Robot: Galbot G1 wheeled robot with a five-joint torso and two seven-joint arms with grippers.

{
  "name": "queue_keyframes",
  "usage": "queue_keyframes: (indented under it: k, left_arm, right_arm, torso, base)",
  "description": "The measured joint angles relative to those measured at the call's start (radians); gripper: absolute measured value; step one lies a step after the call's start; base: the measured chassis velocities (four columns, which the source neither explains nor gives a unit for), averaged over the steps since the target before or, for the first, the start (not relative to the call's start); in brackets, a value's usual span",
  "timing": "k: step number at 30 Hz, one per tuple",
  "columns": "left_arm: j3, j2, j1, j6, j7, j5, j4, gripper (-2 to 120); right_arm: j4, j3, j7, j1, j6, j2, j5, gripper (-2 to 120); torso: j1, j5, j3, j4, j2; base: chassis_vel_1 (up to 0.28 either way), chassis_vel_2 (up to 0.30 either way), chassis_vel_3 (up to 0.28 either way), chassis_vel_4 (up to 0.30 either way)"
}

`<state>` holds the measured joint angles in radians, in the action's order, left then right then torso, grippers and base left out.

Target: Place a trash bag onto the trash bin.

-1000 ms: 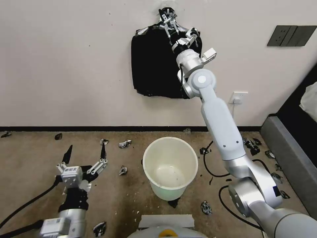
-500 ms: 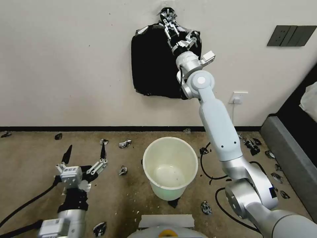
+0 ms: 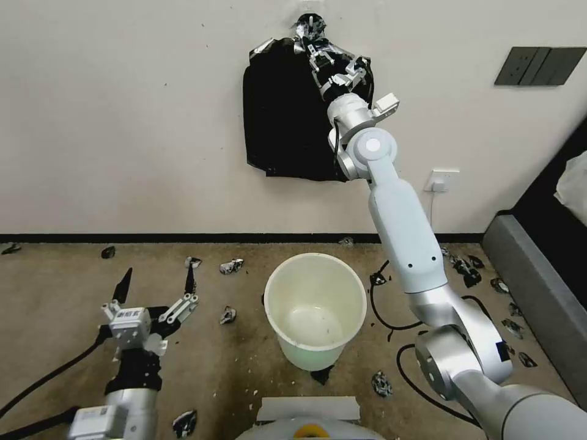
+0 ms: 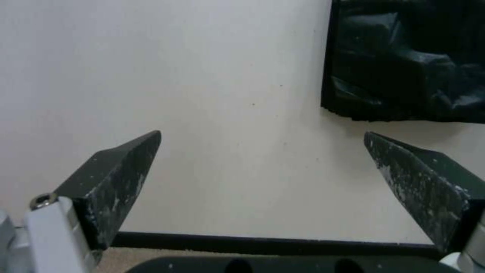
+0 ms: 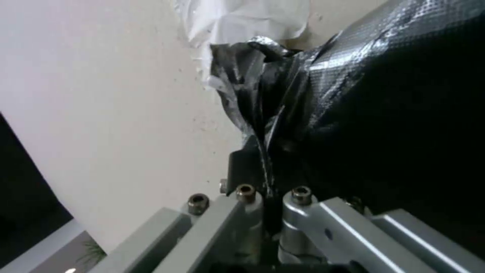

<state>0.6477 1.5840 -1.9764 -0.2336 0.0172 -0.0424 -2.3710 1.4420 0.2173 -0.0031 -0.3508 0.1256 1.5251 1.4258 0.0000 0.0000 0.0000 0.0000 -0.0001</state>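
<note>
1. Left gripper [image 3: 158, 282] raised, pointing at wall, left of bin, fingers [image 4: 116, 178] spread wide, nothing held.
2. Black scraps [image 3: 227, 315] scattered on carpet around bin.
3. Trash bin [image 3: 315, 308] upright on carpet at centre, nothing inside, no bag on rim.
4. Bundle of black bags [image 3: 287, 110] hanging on wall [image 3: 122, 122] above bin.
5. Right gripper [image 3: 315, 46] raised at bundle's top, clenched on a fold of trash bag [image 5: 283, 125] film near the neck.
</note>
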Motion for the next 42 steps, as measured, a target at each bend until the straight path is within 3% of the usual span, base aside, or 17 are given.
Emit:
queue_keyframes:
  k: [8,16,24,26,42]
  left_arm:
    - [0.001,0.002,0.0,-0.003,0.001,-0.001,0.002,100]
    - [-0.001,0.007,0.003,-0.006,0.001,-0.002,0.006,100]
    - [-0.002,0.008,0.008,-0.008,0.001,-0.005,0.006,100]
    - [-0.007,0.009,0.009,-0.009,0.0,-0.005,0.004,100]
    - [-0.014,0.008,0.004,-0.02,0.0,-0.006,-0.014,100]
  right_arm:
    - [0.055,-0.079,-0.219,-0.066,-0.102,-0.07,-0.134,0]
    - [0.128,-0.139,-0.326,-0.132,-0.182,-0.125,-0.178,0]
    - [0.225,-0.187,-0.325,-0.217,-0.191,-0.166,-0.221,0]
    - [0.294,-0.213,-0.314,-0.295,-0.191,-0.195,-0.253,0]
    - [0.451,-0.243,-0.291,-0.463,-0.184,-0.273,-0.311,0]
  torso:
    - [0.0,0.0,0.0,0.0,0.0]
    - [0.0,0.0,0.0,-0.0001,0.0]
    - [0.0,0.0,0.0,-0.0001,0.0]
    - [0.0,0.0,0.0,0.0,0.0]
    - [0.0,0.0,0.0,0.0,0.0]
  base:
    - [0.0,0.0,0.0,0.0]
    - [0.0,0.0,0.0,0.0]
    - [0.0,0.0,0.0,0.0]
    - [0.0,0.0,0.0,0.0]
    - [0.0,0.0,0.0,0.0]
